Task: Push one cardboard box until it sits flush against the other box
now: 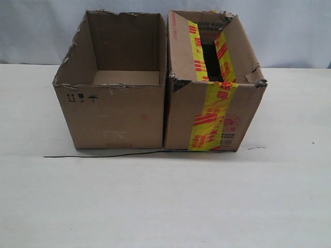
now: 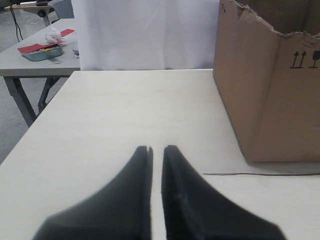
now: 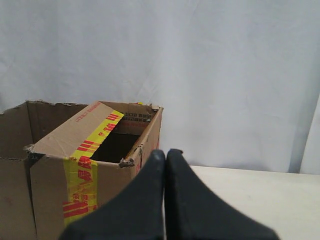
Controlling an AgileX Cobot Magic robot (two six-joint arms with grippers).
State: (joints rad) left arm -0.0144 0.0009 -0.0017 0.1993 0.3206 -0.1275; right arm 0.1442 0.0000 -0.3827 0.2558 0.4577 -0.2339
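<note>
Seemingly closed, the left fingers point(image 2: 142, 170) show only a sliver between them and hover over the counter point(image 2: 125, 110), apart from the other box point(image 2: 270, 100). The right fingers point(image 3: 157, 172) are pressed together, empty, near the cardboard box point(image 3: 55, 190). The boxes stand side by side, apparently touching (the seam is shadowed). A harder shove could skid both boxes or snag the black wire point(image 1: 103, 154).

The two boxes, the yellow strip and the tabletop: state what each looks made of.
Plain brown open-topped box: matte cardboard, likely corrugated, judging by its ragged torn rim. Brown taped box: same board, creased and dented at the corners. Yellow strip with red print: probably plastic packing tape, wrinkled where it folds over the edge. Pale tabletop: smooth, matte, possibly laminate or painted wood.
</note>
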